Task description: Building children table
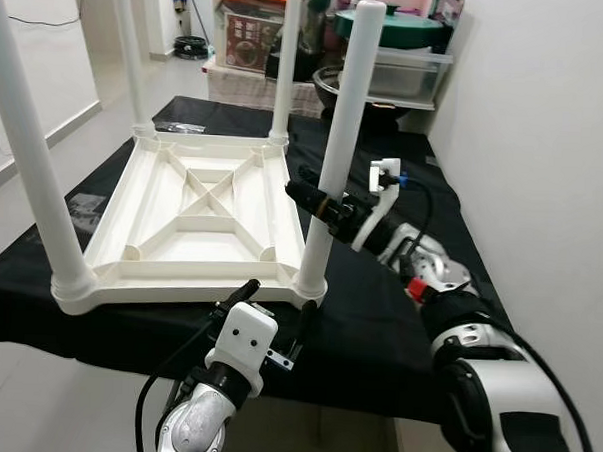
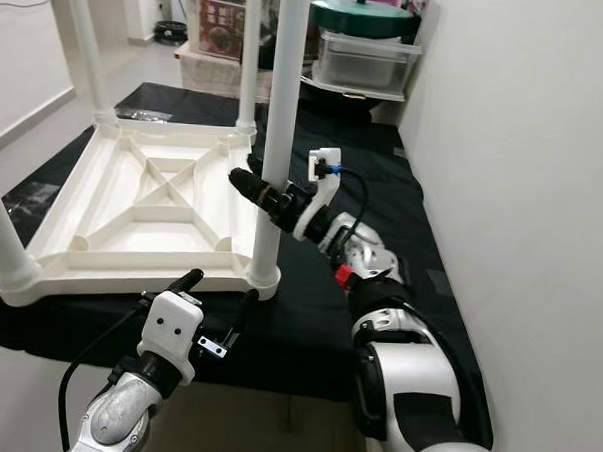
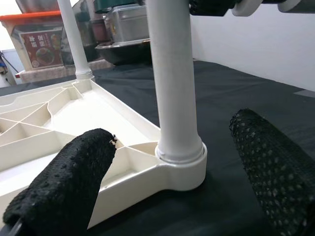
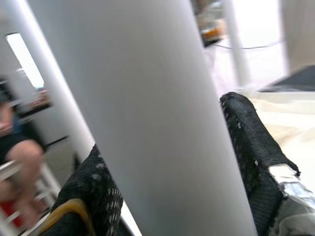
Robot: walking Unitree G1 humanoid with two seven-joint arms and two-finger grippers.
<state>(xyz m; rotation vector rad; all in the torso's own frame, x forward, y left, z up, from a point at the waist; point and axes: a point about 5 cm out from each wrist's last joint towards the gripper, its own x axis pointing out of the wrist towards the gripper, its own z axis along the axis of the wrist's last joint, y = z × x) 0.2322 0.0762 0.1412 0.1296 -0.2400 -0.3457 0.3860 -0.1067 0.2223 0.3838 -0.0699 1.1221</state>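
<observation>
1. Task item: white tabletop [image 1: 197,216] lies upside down on the black cloth [image 1: 378,309], ribs up. Four white legs stand in its corner sockets. All places below are given rel. to the tabletop.
2. Right gripper [image 1: 317,205] is at the near-right leg [image 1: 337,147], about mid-height. Its two black fingers [image 4: 248,142] sit on either side of the tube and look clamped on it.
3. Left gripper [image 1: 278,303] is low, just off the near-right corner. Jaws apart, holding nothing; the leg base and socket [image 3: 181,160] sit ahead of the fingertips but are not touched.
4. Risk A: you push the leg sideways w/ the right arm. The tabletop isn't held down, so it could slide on the cloth or tip. Cause: side load, no brace.
5. Risk B: leg not fully seated. The collar looks down, but I can't tell depth. If it's loose, it drops out when the table is flipped.
6. Risk C: near edge of the tabletop is close to the cloth's front edge; a pull toward you could drag it off.
7. Risk D: left fingers close on the socket while the right twists, so the arms fight each other.
8. Writing: red label w/ print on the box [image 1: 248,33] beyond the far edge; text too small to read. No brand seen on table parts.
</observation>
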